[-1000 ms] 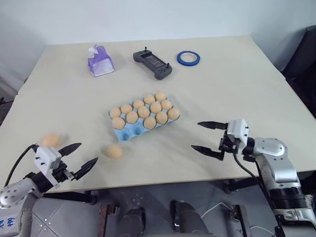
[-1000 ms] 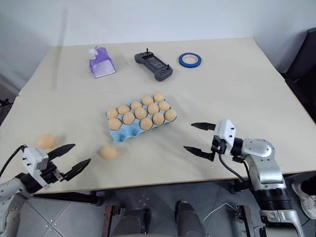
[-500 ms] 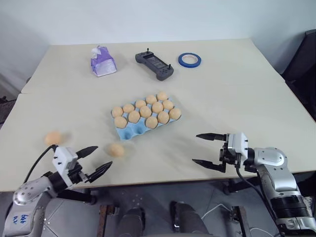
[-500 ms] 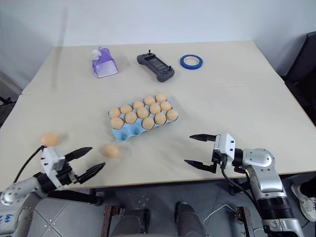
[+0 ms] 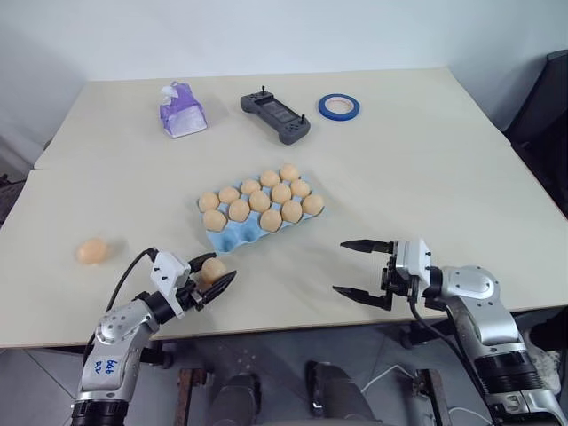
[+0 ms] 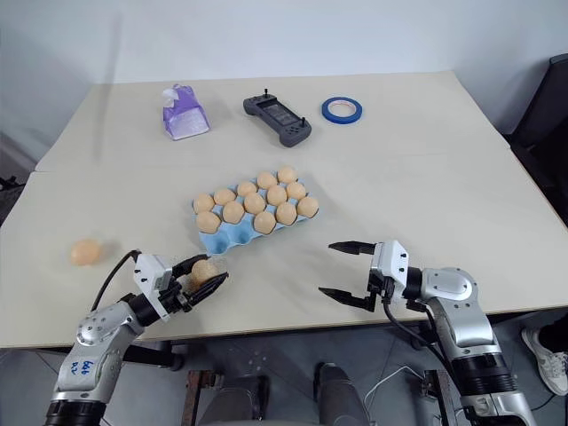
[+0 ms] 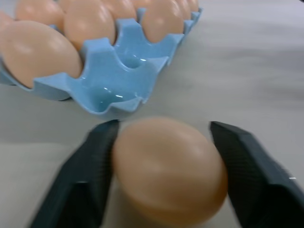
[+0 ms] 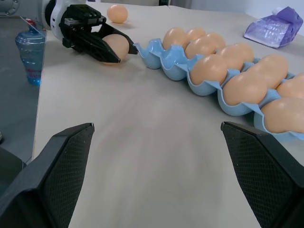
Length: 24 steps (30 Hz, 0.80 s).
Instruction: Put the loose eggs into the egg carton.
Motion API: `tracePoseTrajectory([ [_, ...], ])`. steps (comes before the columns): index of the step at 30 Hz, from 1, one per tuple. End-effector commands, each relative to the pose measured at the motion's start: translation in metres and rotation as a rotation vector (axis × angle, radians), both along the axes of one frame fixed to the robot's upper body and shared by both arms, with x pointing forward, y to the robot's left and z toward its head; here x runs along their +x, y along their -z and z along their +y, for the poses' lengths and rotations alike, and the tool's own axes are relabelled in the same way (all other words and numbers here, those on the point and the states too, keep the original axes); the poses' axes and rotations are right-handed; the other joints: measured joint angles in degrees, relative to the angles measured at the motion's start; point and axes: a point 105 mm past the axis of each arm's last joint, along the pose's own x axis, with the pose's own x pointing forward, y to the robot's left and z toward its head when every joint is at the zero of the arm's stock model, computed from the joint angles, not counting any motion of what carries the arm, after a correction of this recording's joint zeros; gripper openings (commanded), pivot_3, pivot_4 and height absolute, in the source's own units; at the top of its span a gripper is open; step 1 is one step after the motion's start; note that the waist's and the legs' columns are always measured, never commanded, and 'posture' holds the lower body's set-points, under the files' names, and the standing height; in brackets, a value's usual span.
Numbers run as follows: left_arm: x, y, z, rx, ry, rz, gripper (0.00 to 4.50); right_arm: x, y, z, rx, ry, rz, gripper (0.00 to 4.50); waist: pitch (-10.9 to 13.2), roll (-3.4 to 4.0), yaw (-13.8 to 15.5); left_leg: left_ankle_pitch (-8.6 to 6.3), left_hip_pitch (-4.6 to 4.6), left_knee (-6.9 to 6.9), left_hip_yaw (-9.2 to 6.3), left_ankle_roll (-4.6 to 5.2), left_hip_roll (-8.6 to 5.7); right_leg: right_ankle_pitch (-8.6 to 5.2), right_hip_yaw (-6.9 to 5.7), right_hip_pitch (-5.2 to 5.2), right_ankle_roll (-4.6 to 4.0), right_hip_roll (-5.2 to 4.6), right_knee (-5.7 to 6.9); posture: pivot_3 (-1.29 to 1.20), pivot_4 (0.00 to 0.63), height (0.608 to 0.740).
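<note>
The light blue egg carton (image 5: pixel 232 238) lies mid-table with several tan eggs (image 5: pixel 260 201) in its cups and its near-left cups bare. Just in front of that end, one loose egg (image 5: pixel 211 269) rests on the table, with my left gripper (image 5: pixel 222 268) shut on it, a black finger (image 7: pixel 90 175) on each side. The left wrist view has this egg (image 7: pixel 168 168) close up before the carton (image 7: pixel 118 80). Another loose egg (image 5: pixel 90 251) sits far left. My right gripper (image 5: pixel 339 266) hovers open and holds nothing, to the right of the carton, pointing left.
A purple tissue pack (image 5: pixel 181 111), a black handheld controller (image 5: pixel 275 115) and a blue tape roll (image 5: pixel 338 106) line the table's far side. Both grippers work close to the table's near edge. A blue bottle (image 8: pixel 30 59) stands beyond the table edge.
My left gripper slid right to the loose egg near the carton and closed its fingers around it. The right gripper has stayed open, almost still.
</note>
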Motion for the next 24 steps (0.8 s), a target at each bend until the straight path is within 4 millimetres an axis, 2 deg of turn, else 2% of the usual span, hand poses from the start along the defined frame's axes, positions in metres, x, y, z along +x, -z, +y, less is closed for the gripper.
tracePoseTrajectory([
  [1, -0.008, -0.015, 0.007, -0.012, 0.004, -0.025, 2.21, 0.0, -0.01, 0.001, 0.022, 0.016, -0.039, 4.5, 0.0, 0.0, 0.0, -0.01, 0.01, 0.0, 0.0, 0.0, 0.01, 0.0, 0.02, 0.0, 0.0, 0.0, 0.0, 0.0, 0.15, 0.74],
  [5, -0.01, -0.044, -0.003, -0.01, 0.113, -0.092, 2.21, 0.001, -0.01, 0.001, 0.034, 0.039, -0.033, 4.5, 0.0, 0.0, 0.1, -0.01, 0.01, 0.01, 0.0, 0.01, 0.01, -0.01, 0.01, 0.0, -0.02, 0.0, 0.01, 0.0, 0.15, 0.74],
  [8, 0.003, -0.069, -0.02, -0.017, 0.164, -0.166, 2.21, 0.001, -0.01, 0.002, 0.041, 0.044, -0.034, 4.5, 0.0, 0.0, 1.4, 0.01, -0.02, 0.11, -0.01, 0.04, 0.01, 0.0, -0.01, 0.04, -0.02, 0.0, 0.01, 0.0, 0.15, 0.74],
  [11, 0.024, -0.082, -0.036, 0.0, 0.18, -0.208, 2.21, 0.001, -0.01, 0.005, 0.046, 0.051, -0.041, 4.5, 0.0, 0.0, 1.6, 0.02, 0.0, 0.17, 0.01, 0.06, -0.02, 0.04, -0.03, 0.11, 0.03, 0.0, -0.01, 0.0, 0.15, 0.74],
  [15, 0.056, -0.088, -0.055, -0.005, 0.168, -0.228, 2.21, 0.003, -0.011, 0.009, 0.049, 0.062, -0.047, 4.5, 0.0, 0.0, 1.5, 0.03, 0.0, 0.16, 0.06, 0.07, -0.08, 0.1, 0.0, 0.08, 0.15, 0.05, 0.0, 0.0, 0.15, 0.74],
  [18, 0.078, -0.086, -0.062, 0.024, 0.146, -0.239, 2.21, 0.003, -0.013, 0.011, 0.054, 0.075, -0.053, 4.5, 0.0, 0.0, 1.3, -0.01, 0.0, 0.14, 0.09, 0.02, -0.08, 0.12, 0.03, 0.01, 0.18, 0.1, 0.1, 0.0, 0.15, 0.74],
  [23, 0.087, -0.085, -0.065, 0.008, 0.173, -0.231, 2.21, 0.0, -0.021, 0.012, 0.067, 0.107, -0.066, 4.5, 0.0, 0.0, 1.2, -0.06, -0.02, 0.09, 0.14, -0.03, -0.02, 0.12, 0.09, -0.09, 0.18, 0.18, 0.15, 0.0, 0.15, 0.74],
  [24, 0.087, -0.084, -0.065, 0.01, 0.185, -0.23, 2.55, 0.0, -0.022, 0.012, 0.067, 0.112, -0.067, 4.5, 0.0, 0.0, 1.3, -0.06, -0.03, 0.09, 0.14, -0.03, -0.01, 0.12, 0.09, -0.09, 0.18, 0.18, 0.15, 0.0, 0.15, 0.74],
])
